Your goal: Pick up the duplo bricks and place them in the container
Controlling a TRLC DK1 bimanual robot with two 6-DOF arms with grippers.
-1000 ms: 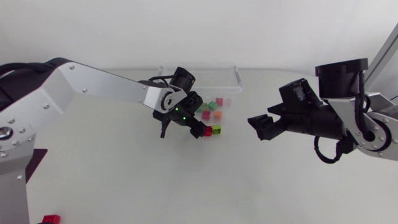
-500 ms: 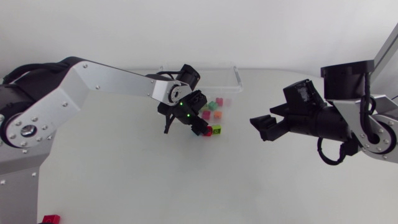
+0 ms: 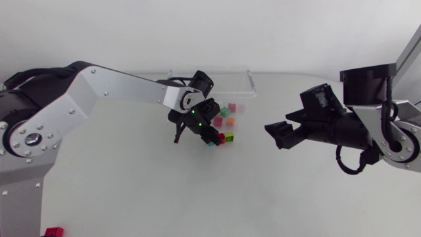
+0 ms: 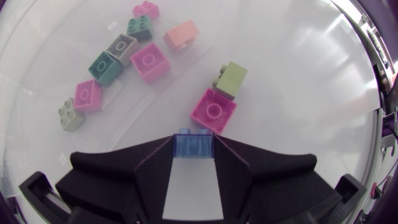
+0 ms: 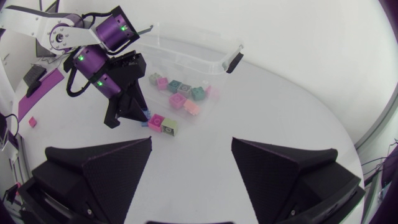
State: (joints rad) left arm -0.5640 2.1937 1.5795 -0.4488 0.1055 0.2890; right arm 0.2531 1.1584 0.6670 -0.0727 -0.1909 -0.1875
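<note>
**Left gripper clamps blue brick at the edge of the pile**

The left gripper (image 4: 194, 152) grips a small blue brick (image 4: 194, 144) at the very tips of its two black fingers, one finger pressed to each side, over the white table (image 3: 131, 191). Whether the brick is clear of the table cannot be told. Just ahead of the fingertips lies a red brick (image 3: 222, 138), with a green brick (image 3: 229, 138) touching its far side. Farther ahead, and off to one side of the gripper, a cluster of bricks (image 3: 218, 122) in pink, orange, green and teal is spread inside the clear container, some touching and some apart. Around that cluster stands the clear container (image 3: 217, 78), open at the top. The left arm (image 3: 112, 89) comes in from its own side, its silver link stretched toward the middle of the table. The right gripper (image 5: 191, 162) hangs well apart from the bricks, facing them and the left gripper across the table, its fingers spread wide with nothing between them.
</note>
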